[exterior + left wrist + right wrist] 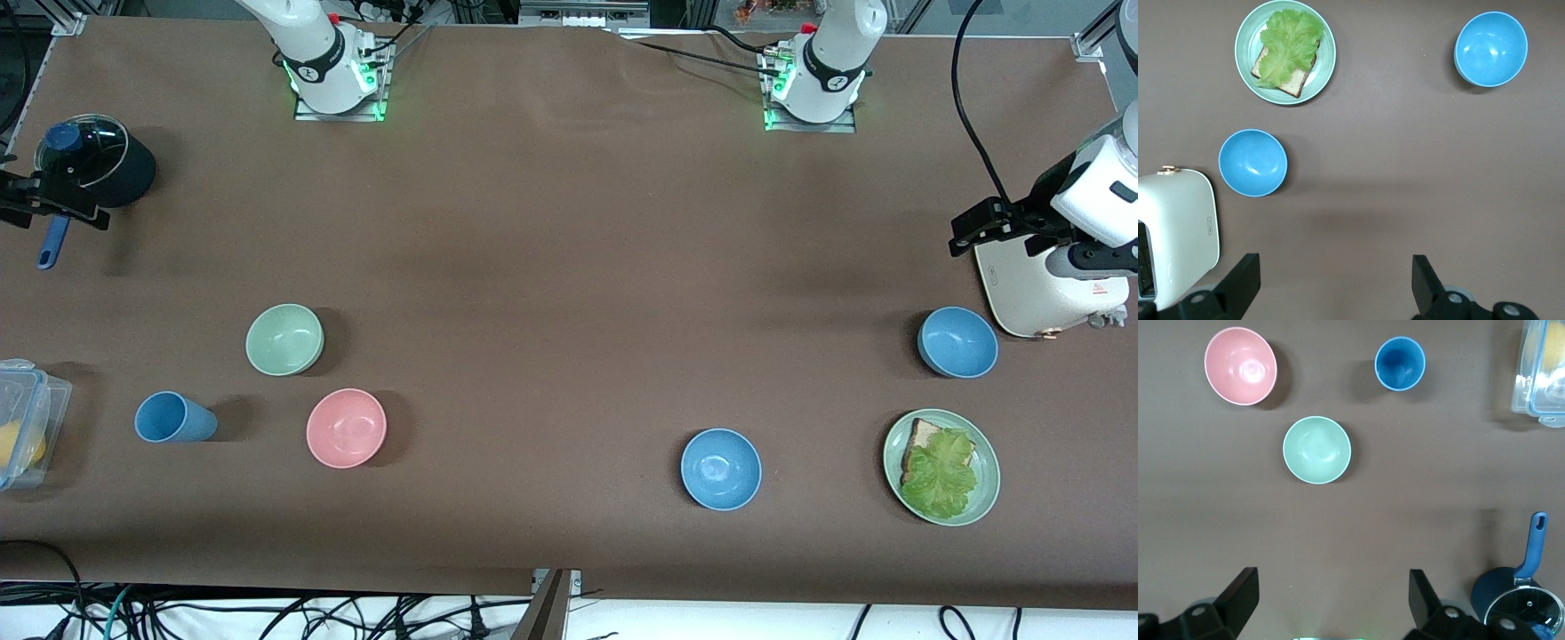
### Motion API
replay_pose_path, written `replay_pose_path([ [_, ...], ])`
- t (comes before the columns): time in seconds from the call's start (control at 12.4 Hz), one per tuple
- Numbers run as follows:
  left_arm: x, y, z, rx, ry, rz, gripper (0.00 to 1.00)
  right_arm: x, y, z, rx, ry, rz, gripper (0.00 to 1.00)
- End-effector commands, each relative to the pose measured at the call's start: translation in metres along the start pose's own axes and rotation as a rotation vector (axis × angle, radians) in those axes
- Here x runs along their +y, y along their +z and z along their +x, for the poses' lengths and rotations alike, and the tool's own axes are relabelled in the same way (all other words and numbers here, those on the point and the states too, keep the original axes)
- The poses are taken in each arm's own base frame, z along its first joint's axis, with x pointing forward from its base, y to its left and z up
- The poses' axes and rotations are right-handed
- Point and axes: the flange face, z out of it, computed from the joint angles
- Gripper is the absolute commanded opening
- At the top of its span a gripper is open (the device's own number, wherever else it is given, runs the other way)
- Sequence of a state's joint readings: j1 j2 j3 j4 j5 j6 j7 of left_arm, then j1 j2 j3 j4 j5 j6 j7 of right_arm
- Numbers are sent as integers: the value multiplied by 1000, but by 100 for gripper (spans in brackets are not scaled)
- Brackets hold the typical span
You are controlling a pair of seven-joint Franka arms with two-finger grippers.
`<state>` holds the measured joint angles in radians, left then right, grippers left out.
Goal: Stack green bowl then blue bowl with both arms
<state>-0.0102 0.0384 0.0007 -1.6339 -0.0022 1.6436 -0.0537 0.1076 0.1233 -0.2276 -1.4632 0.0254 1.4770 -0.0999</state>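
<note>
The pale green bowl [284,339] [1317,450] sits upright and empty toward the right arm's end of the table. One blue bowl [721,468] [1491,49] sits near the front camera's edge. A second blue bowl [957,342] [1253,162] sits beside the toaster at the left arm's end. My right gripper [49,212] [1333,597] is open and empty, up over the black pot. My left gripper [982,227] [1335,283] is open and empty, up over the toaster's edge. Neither gripper touches a bowl.
A pink bowl [346,428] [1240,366] and a blue cup [173,417] [1400,363] sit nearer the camera than the green bowl. A clear food container [27,422], a lidded black pot [93,164], a white toaster [1040,284] [1178,233] and a green plate [889,458] [1242,40] with bread and lettuce stand at the table's ends.
</note>
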Motion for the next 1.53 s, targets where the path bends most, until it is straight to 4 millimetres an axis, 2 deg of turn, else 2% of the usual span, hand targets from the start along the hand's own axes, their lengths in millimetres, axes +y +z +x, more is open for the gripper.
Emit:
replay_pose_path([
  [0.0, -1, -3, 0, -5, 4, -28, 100, 1, 9, 4, -21, 5, 2, 99],
  [0.08, -1, -2, -1, -8, 4, -28, 100, 2, 13, 4, -30, 6, 4, 99],
  [0.24, 0, 1, 2, -12, 6, -26, 100, 2, 37, 16, -74, 7, -2, 99],
  [0.48, 9, -5, 2, -1, 10, -27, 100, -1, 77, 32, -135, 1, 7, 99],
  [0.65, 9, -5, 6, 3, 12, -27, 100, -2, 101, 46, -118, 13, 48, 99],
  [0.81, 14, -6, 5, 4, 18, -26, 100, 22, 140, 56, -106, 77, 174, 99],
  [1.05, 14, -9, 6, 12, 20, -23, 100, 43, 197, 69, -90, 5, 234, 99],
  [1.45, 12, -7, 8, 8, 20, -17, 100, 53, 288, 69, -15, -25, 330, 99],
])
